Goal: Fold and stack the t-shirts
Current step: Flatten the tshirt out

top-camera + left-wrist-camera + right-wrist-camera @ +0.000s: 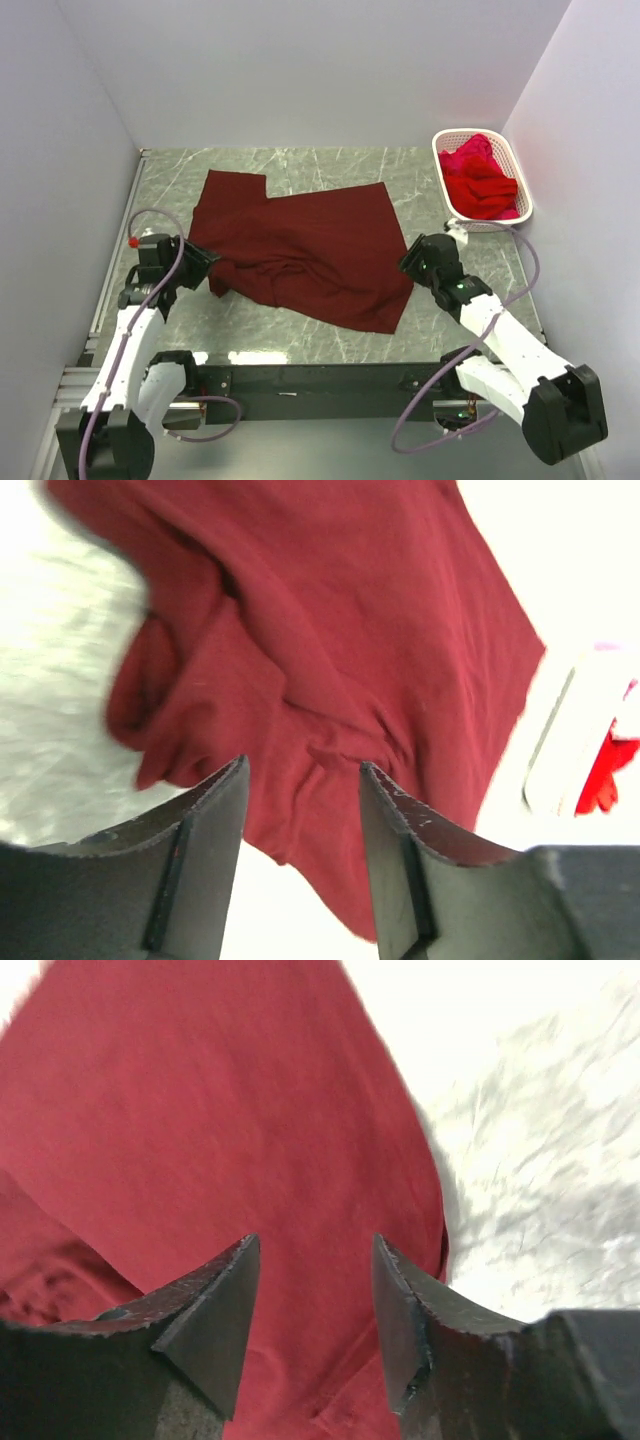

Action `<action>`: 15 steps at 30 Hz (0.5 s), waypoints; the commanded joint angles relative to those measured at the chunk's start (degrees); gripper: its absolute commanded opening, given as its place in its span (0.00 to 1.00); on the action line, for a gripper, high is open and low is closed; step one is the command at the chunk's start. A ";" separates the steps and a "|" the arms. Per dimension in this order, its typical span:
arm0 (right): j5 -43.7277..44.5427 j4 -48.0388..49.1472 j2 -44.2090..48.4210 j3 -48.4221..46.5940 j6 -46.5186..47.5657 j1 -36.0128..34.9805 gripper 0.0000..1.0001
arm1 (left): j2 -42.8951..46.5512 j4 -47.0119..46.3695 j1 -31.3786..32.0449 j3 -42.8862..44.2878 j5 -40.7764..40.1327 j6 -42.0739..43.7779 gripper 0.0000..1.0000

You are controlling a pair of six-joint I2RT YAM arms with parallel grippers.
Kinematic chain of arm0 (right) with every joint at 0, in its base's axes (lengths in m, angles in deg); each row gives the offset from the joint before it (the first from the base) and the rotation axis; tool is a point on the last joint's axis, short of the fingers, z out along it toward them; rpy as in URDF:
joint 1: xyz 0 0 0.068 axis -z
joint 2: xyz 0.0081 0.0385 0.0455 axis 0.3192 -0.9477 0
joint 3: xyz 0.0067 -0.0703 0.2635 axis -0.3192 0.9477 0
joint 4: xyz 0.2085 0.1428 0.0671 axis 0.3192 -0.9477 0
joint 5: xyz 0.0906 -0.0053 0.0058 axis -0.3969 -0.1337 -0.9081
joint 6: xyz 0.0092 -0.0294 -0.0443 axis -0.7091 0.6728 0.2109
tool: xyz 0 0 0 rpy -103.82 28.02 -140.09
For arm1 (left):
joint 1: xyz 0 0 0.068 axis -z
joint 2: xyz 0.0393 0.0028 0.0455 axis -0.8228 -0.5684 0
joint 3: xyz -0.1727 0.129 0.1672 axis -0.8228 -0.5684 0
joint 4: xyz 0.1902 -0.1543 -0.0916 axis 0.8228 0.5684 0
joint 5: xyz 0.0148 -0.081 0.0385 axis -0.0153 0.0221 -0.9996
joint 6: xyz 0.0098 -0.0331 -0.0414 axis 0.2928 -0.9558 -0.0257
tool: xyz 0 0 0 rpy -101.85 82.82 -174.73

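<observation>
A dark maroon t-shirt (300, 245) lies spread and rumpled on the marble table, its left part bunched. It fills the left wrist view (330, 650) and the right wrist view (200, 1130). My left gripper (207, 265) is open at the shirt's bunched left edge, nothing between its fingers (205, 830). My right gripper (412, 262) is open over the shirt's right edge, empty. Brighter red t-shirts (480, 180) lie heaped in the white basket (523, 205) at the back right.
Grey walls close in the table on three sides. The basket also shows at the right of the left wrist view (560, 750). Bare marble (450, 330) lies in front of the shirt.
</observation>
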 commanded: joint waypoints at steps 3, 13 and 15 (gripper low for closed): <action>7.50 -0.26 -3.09 -8.03 4.06 -0.14 0.56 | 0.54 8.29 -0.18 7.74 -15.80 -3.00 0.52; 0.89 -12.45 -50.07 -54.03 11.56 2.32 0.54 | -45.75 -2.36 -0.09 39.19 -12.75 2.15 0.31; 4.15 -15.72 -55.91 -61.45 13.31 2.76 0.55 | -54.62 0.27 -0.09 48.25 -14.41 2.96 0.31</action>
